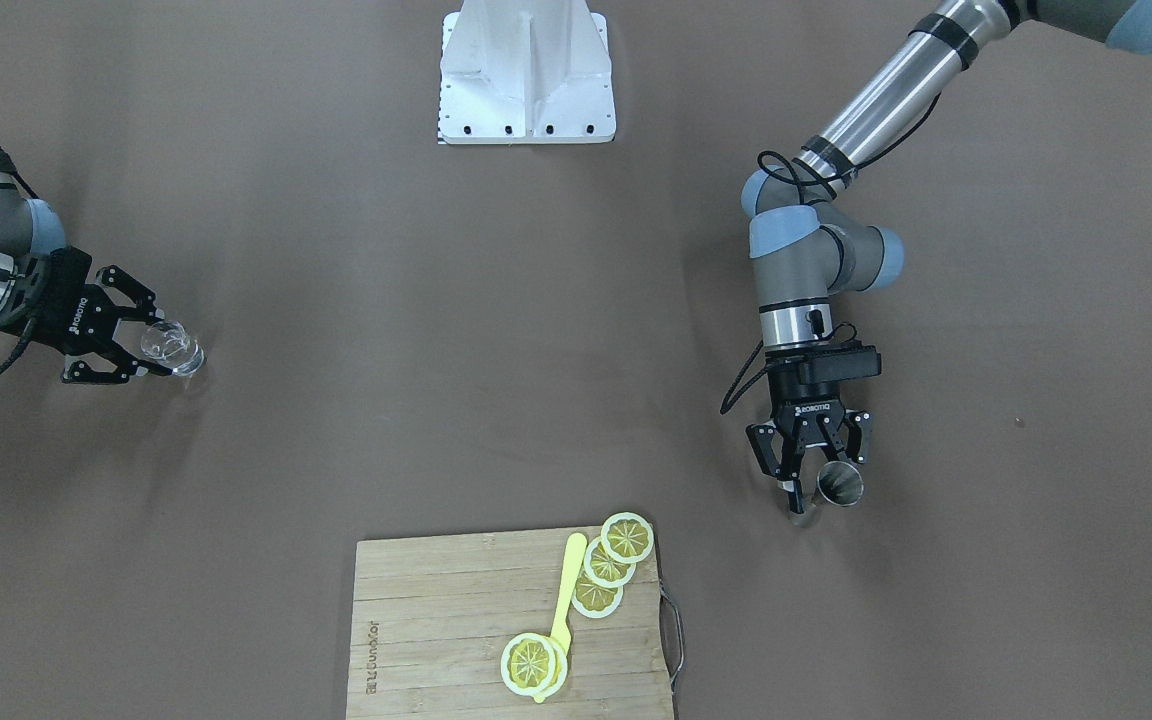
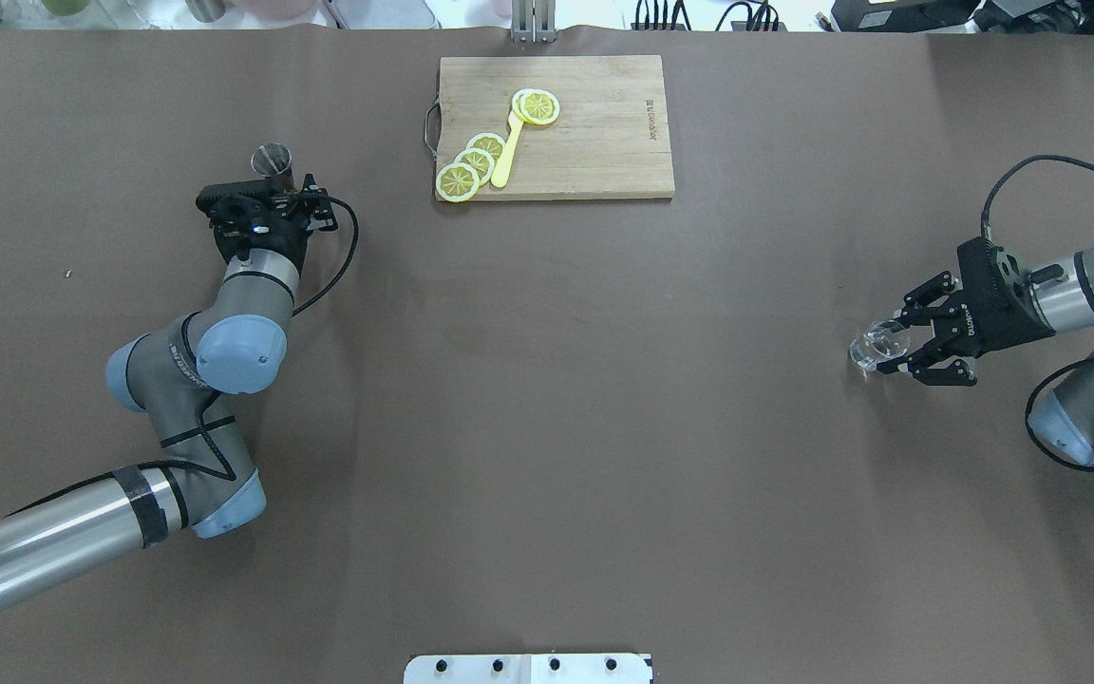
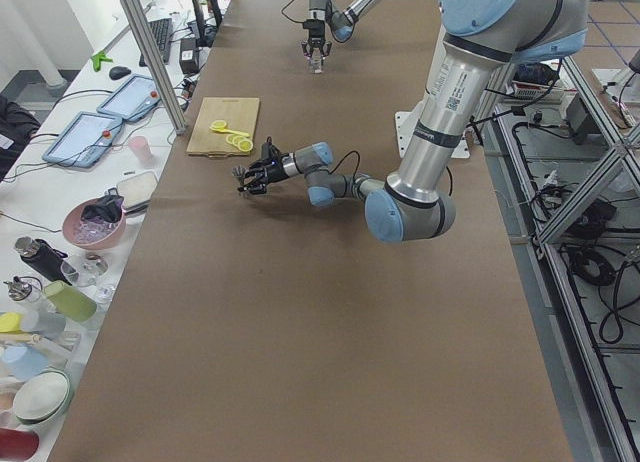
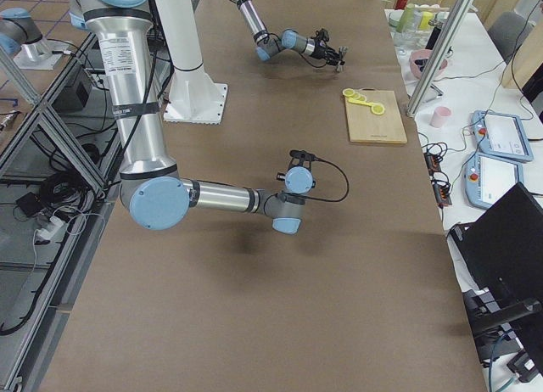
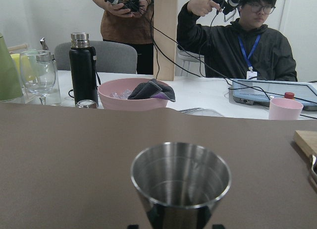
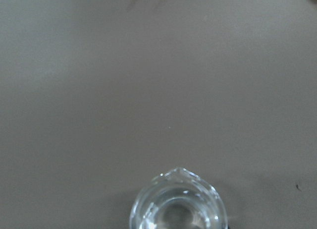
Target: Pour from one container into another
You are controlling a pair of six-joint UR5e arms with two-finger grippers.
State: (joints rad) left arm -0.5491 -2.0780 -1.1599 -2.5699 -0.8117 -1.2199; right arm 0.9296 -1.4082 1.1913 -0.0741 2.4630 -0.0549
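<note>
Left gripper (image 1: 821,490) points nearly level, tilted only a little down, with its jaws spread, and the steel cup (image 1: 841,484) stands upright between them. In the left wrist view two dark fingertips (image 5: 132,226) show at the bottom edge, just off either side of the cup's foot, so no pinch can be seen. Right gripper (image 1: 158,346) is also spread wide, tilted down, its tips at the sides of a small clear glass (image 1: 173,348). Whether they touch it cannot be told.

The wrist view cuts off the cup's lower part and shows only its upper inner wall, so its contents are hidden. The glass is hard to read (clear against brown, mostly glints), and the right wrist view crops its near side.

The cup is plain brushed metal, widening towards the rim. The glass has a rim pinched to a small spout.

The cup sits on the robot's left half of the table, near the handled end of a wooden cutting board (image 1: 436,620). The board carries lemon slices (image 1: 627,537) and a yellow utensil (image 1: 566,590). The glass stands well apart, far on the robot's right.
</note>
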